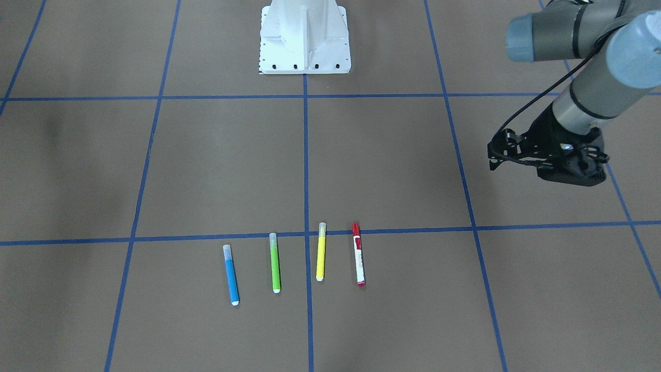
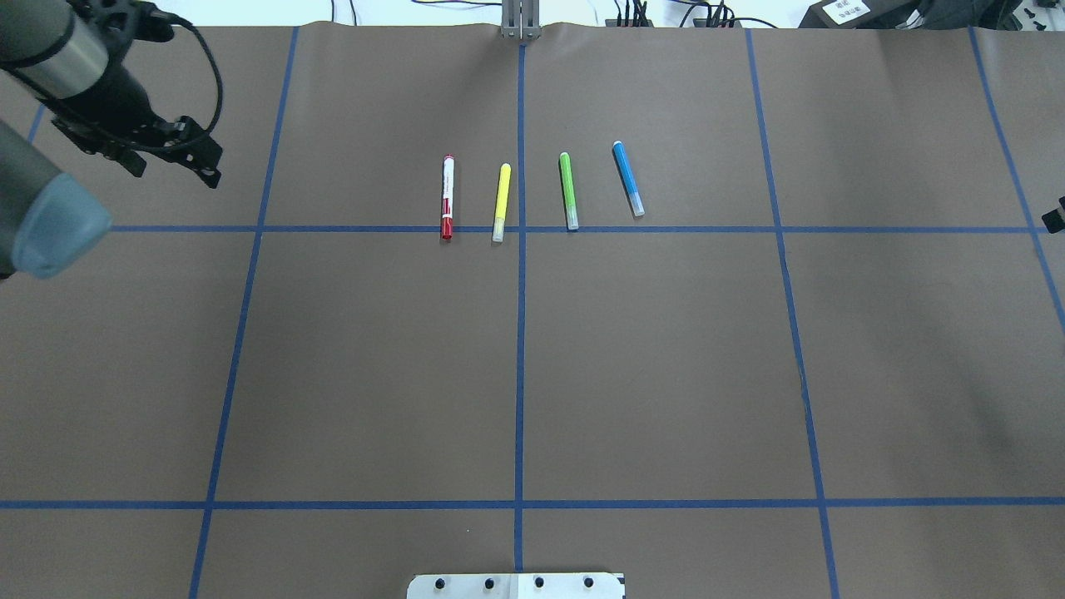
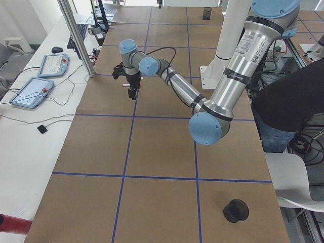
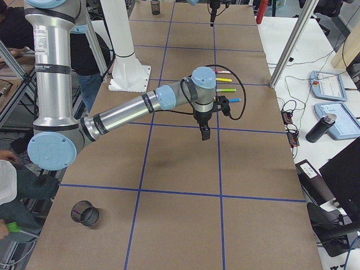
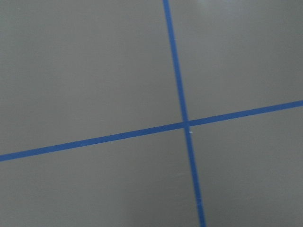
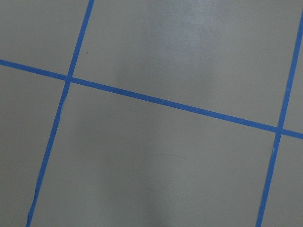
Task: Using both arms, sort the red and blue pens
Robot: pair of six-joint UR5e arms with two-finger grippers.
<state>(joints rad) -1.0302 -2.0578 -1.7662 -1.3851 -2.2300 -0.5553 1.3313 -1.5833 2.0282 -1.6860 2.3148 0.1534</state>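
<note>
The red pen (image 1: 358, 254), white-barrelled with a red cap, lies at one end of a row of pens near the table's middle. The blue pen (image 1: 231, 274) with a pale cap lies at the other end (image 2: 628, 178). My left gripper (image 1: 491, 156) hovers over bare table well off to the red pen's (image 2: 448, 196) side, and its fingers look open and empty (image 2: 210, 173). My right gripper (image 4: 205, 134) hangs above the table on the blue pen's (image 4: 233, 100) side, and I cannot tell its state. Both wrist views show only brown table and blue tape lines.
A green pen (image 1: 274, 262) and a yellow pen (image 1: 320, 251) lie between the two task pens. The white pedestal (image 1: 304, 36) stands at the robot's edge. A black cup (image 3: 236, 210) and a mesh cup (image 4: 85, 212) sit at the table's ends. A person (image 3: 288, 96) stands beside the robot.
</note>
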